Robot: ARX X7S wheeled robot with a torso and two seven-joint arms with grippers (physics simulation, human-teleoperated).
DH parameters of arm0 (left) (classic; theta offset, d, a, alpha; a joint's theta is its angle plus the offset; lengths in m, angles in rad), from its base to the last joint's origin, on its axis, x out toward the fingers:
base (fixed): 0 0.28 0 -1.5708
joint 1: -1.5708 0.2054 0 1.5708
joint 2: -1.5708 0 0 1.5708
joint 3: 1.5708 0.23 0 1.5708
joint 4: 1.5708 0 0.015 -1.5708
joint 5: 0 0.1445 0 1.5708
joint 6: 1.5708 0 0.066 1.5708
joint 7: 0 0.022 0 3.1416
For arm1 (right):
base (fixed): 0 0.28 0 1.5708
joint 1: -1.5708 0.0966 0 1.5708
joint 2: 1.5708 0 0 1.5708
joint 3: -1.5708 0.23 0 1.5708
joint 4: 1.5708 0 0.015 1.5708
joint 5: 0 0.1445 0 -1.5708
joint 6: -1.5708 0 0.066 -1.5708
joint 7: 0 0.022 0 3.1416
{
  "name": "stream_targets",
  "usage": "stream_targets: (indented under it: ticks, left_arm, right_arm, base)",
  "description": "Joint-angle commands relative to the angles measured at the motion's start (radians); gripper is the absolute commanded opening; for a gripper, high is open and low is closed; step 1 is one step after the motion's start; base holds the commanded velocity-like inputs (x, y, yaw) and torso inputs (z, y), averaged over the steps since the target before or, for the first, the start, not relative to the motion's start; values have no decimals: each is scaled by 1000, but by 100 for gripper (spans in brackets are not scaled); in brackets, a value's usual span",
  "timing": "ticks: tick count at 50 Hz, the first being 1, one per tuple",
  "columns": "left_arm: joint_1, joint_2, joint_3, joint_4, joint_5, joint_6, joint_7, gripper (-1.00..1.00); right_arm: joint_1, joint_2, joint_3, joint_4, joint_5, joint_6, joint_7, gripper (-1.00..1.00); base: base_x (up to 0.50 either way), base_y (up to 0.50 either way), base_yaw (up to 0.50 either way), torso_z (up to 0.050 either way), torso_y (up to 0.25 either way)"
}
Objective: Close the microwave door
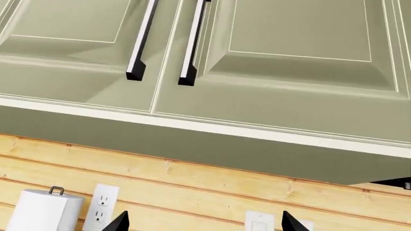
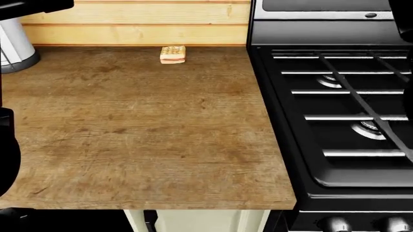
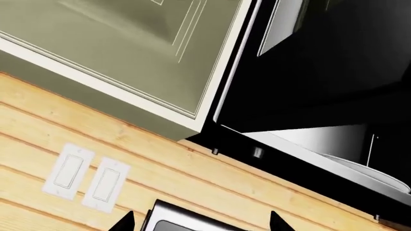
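The microwave [image 3: 334, 86] sits above the stove [image 2: 342, 111], mounted beside the upper cabinets [image 1: 212, 57]. It shows only in the right wrist view, where its dark body fills one side and a lit cavity with a pale turntable plate [image 3: 369, 171] is exposed. The door [image 3: 282, 24] appears to stand open, swung outward near the cabinet edge; its full extent is cut off by the frame.

The right claw [image 3: 199, 222] points up toward the wall below the microwave. Only its two dark fingertips show, set wide apart with nothing between them. The left claw [image 1: 204, 224] is likewise spread wide and empty, aimed at the wall beneath the cabinets, near the paper towel roll [image 1: 42, 211] and outlet [image 1: 101, 207]. Neither claw touches anything.

Procedure for the step in hand, as judged from these views:
1. Use the right arm; it is nearer the microwave.
2. Raise the claw to door height and place it on the outer face of the door, far from the hinge.
3. Push in a smooth arc that follows the door's swing.
4. Keep fingertips clear of the closing gap.

The tabletop [image 2: 142, 125] carries a small sponge-like block [image 2: 173, 54] at the wall; it plays no part here.
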Motion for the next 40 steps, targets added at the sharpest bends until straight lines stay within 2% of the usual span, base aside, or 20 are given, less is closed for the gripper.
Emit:
stream_targets:
  ticks: [1,9,18,25,40]
  left_arm:
    - [-4,-2,-2,-5,-16,-1,-12,100]
    - [0,-6,2,-6,-23,6,-18,100]
    - [10,-12,7,-13,-27,21,-22,100]
    - [4,-9,-4,-10,-48,7,-31,100]
    - [21,-12,14,-14,-60,21,-42,100]
  right_arm:
    - [67,15,-58,70,-37,-38,-72,100]
    - [53,24,-104,83,-107,-102,-174,100]
    - [57,-18,-186,151,-247,-213,-288,100]
    - [61,-73,-222,202,-306,-272,-311,100]
    - [181,-149,-288,346,-398,-322,-384,100]
  base:
    - [0,0,0,0,0]
    - [0,0,0,0,0]
    - [0,0,0,0,0]
    - [0,0,0,0,0]
    - [0,0,0,0,0]
